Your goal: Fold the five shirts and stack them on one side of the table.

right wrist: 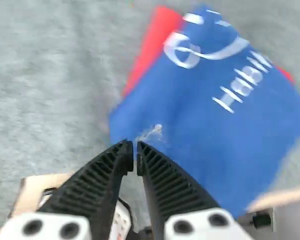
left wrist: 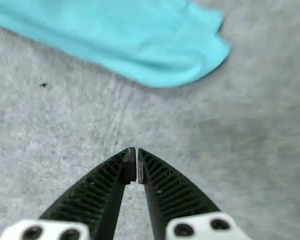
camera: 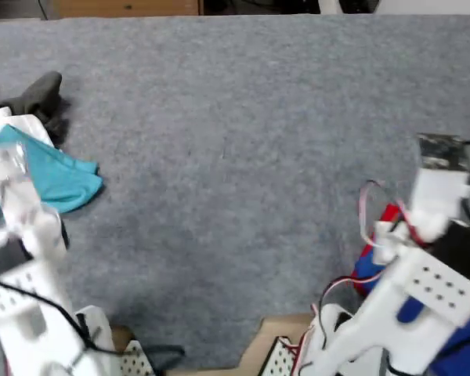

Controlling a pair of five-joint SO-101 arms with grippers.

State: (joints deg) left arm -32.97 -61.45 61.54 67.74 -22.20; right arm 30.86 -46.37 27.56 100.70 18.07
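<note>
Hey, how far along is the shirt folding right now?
Looks done: blue shirt folded atop red shirt, below the right hand. In hand: nothing; it and the left hand are shut, empty. Left: teal shirt and bunched dark shirt lie across the table, off that stack.

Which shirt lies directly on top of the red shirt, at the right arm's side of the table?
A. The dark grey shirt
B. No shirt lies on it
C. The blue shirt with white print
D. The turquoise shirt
C: in the right wrist view the blue shirt covers most of the red shirt, so that only the red edges show beside it.
</note>
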